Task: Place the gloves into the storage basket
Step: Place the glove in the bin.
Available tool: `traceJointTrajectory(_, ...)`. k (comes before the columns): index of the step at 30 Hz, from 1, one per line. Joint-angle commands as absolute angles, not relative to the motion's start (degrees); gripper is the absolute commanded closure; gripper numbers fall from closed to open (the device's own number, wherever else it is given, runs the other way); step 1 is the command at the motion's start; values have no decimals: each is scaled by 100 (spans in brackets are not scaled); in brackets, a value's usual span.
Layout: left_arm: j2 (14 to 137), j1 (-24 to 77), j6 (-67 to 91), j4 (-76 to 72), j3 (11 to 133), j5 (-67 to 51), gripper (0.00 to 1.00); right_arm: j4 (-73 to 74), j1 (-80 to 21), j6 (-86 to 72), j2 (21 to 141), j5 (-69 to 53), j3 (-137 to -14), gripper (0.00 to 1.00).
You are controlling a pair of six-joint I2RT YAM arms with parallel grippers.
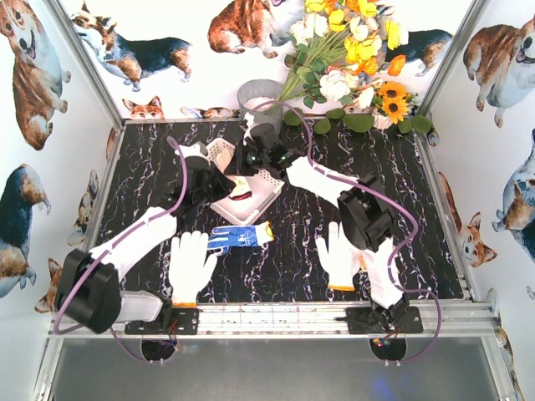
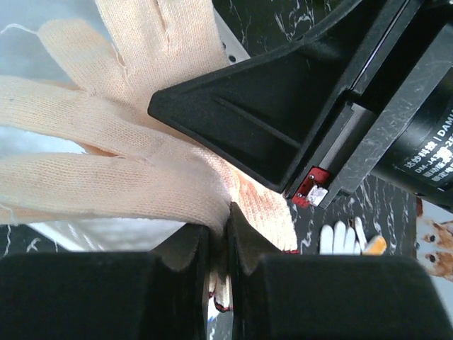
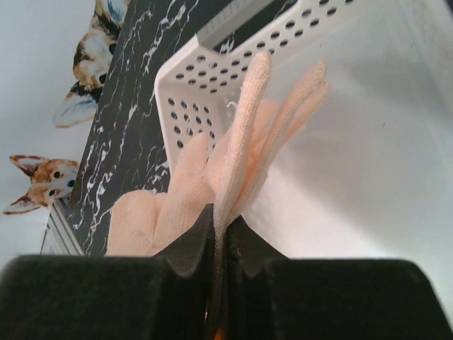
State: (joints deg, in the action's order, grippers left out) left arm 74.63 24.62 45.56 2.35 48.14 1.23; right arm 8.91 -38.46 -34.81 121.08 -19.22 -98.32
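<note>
Counted, kind by kind
Near edge: at least three white gloves (image 1: 192,266) (image 1: 338,257), one blue-dotted glove (image 1: 236,238). Left gripper (image 2: 219,237) and right gripper (image 3: 218,230) each pinch a cream glove (image 2: 127,170); one shared or two, unclear. One lattice basket (image 3: 191,92), one grey bucket (image 1: 255,96).

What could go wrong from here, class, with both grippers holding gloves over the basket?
1. The left gripper and right gripper crowd close together over the basket, so they may bump when they release or pull away.
2. The glove held by the right gripper hangs near the basket's wall, so it might drape over the rim instead of dropping inside.
</note>
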Motion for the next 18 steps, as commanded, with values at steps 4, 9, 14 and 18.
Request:
traceJointTrajectory(4, 8284, 2260, 3747, -51, 5474, 150, 100, 626, -3630, -2999, 12791, -2273, -10804, 100)
traceJointTrajectory(9, 8971, 2206, 3495, -99, 5785, 231, 100, 866, -3562, -2795, 13438, -2298, -11463, 100)
traceJointTrajectory(14, 9423, 2189, 3510, -128, 6010, 56, 100, 1217, -3538, -2607, 13929, -2330, -12121, 100)
traceJointTrajectory(18, 9689, 2187, 3684, -155, 5988, -164, 100, 1432, -3524, -2501, 13984, -2305, -12206, 100)
